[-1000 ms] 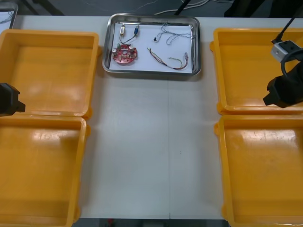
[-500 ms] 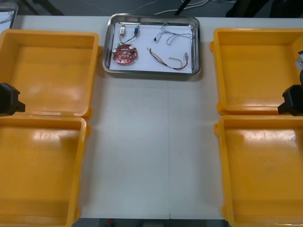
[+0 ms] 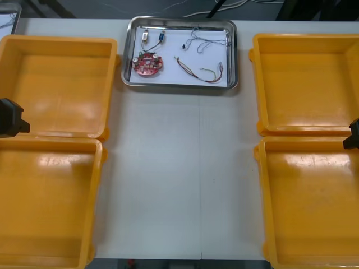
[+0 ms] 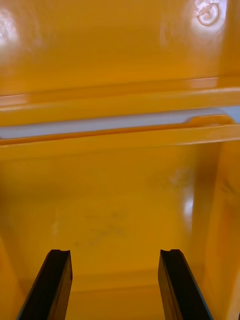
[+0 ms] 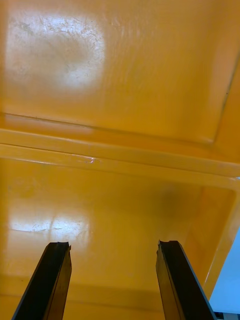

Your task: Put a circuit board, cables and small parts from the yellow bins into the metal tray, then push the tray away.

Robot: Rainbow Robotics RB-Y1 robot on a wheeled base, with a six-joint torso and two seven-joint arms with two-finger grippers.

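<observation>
Shiny rectangular metal tray [image 3: 179,21], white inside, well ahead of and between left gripper [image 5: 114,247] and right gripper [image 4: 115,252], round red circuit board [image 3: 148,64], twisted blue and white cable [image 3: 205,39], red and yellow cable [image 3: 199,72], small metal parts [image 3: 145,37] lying flat inside, square yellow plastic bins [image 3: 59,84] paired under each gripper

I read no text, number or brand anywhere from my station. The one candidate is a round moulded stamp [image 4: 207,12] on the floor of a yellow bin [image 4: 120,45] in my right wrist view, and I cannot make out its characters. The red circuit board [image 3: 147,64] in the metal tray [image 3: 180,20] is too small for me to read any print on it.
</observation>
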